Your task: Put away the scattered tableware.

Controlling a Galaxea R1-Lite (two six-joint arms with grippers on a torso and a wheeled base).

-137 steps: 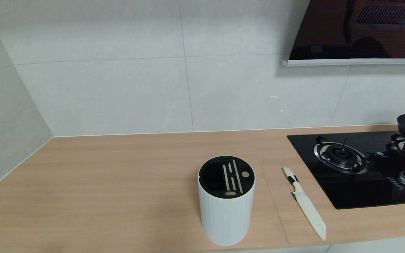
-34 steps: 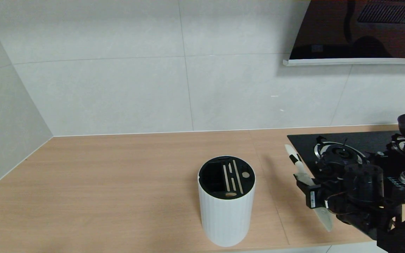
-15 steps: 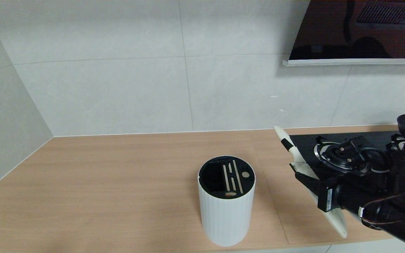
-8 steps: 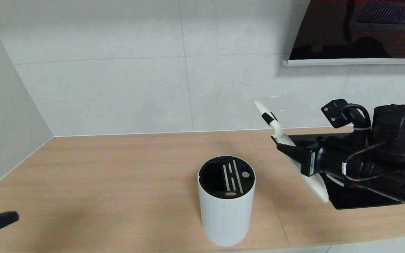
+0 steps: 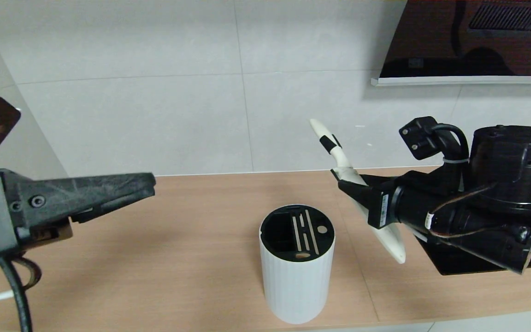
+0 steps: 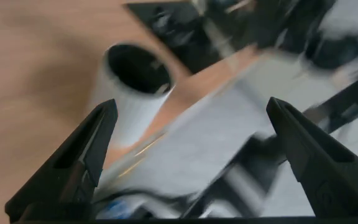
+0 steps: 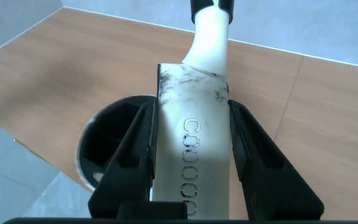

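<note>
- Progress, as I judge it: the pick-up is done and the stowing is left. No other loose tableware lies on the worktop (image 5: 155, 240), so this looks like the last piece.
- The white ribbed holder (image 5: 297, 276) stands upright near the worktop's front edge, with its slots and open compartment unfilled.
- The right end effector (image 5: 353, 191) is clamped across the blade near the handle, beside the holder on the hob side.
- The white knife (image 5: 337, 153) hangs in the air in that grip. It is tilted, handle up toward the wall and tip down, and not yet over a slot. It probably needs turning more upright and lining up with a narrow slot.
- Around it: the dark range hood (image 5: 468, 41) is on the wall above, and the black hob (image 5: 450, 265) sits under the right arm.
- The left end effector (image 6: 191, 106) has its fingers spread wide and holds nothing. It is raised on the holder's other side, well apart from it, and nothing stands between knife and holder.
</note>
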